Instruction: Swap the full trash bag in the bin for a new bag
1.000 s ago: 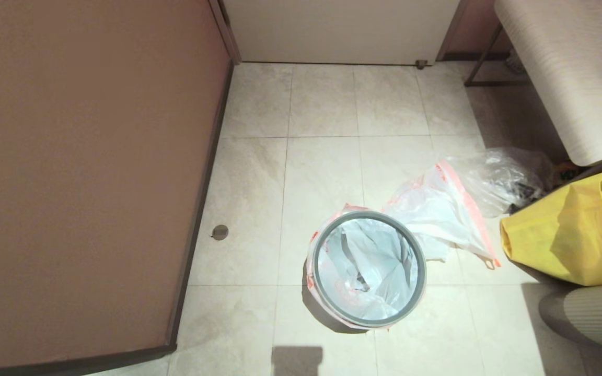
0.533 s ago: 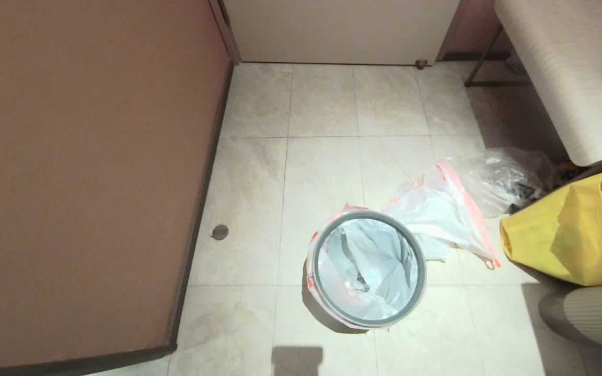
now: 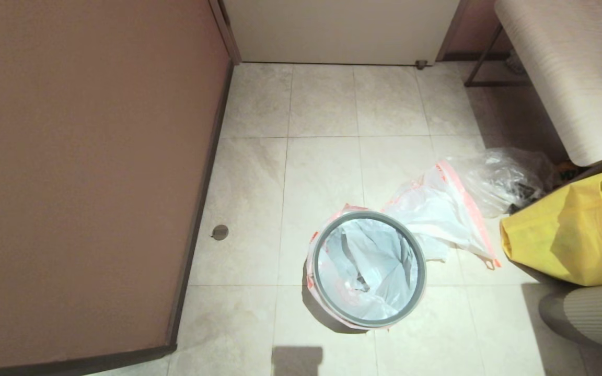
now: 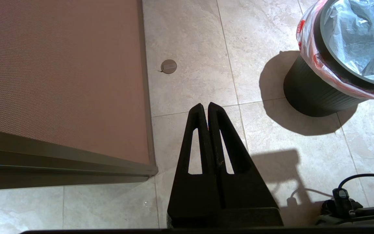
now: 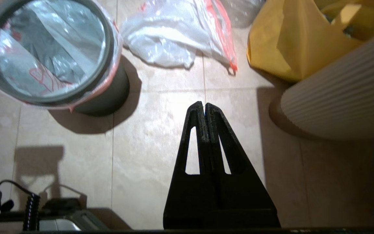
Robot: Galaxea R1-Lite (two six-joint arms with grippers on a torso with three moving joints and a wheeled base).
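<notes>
Nearest, both grippers hang over bare floor with nothing in them: the left gripper has its fingers pressed together, pointing at the tiles between the brown panel and the bin; the right gripper is likewise closed, over the tiles between the bin and the ribbed stool. Neither arm shows in the head view.

Further out, the bin stands upright with a white bag lining it, its orange-red hem folded over the outside and pinned under the grey ring. Just beyond, touching the bin's far side, a second printed bag lies crumpled on the floor. Past that sit a clear bag and the yellow tote.

Which of the two is the full one I cannot tell; the liner looks nearly empty. If it must come out, I would open a gripper first, lift the ring clear, then pinch the hem at the rim and draw straight up, since thin film tears on a sideways pull and the light bin may tip.
</notes>
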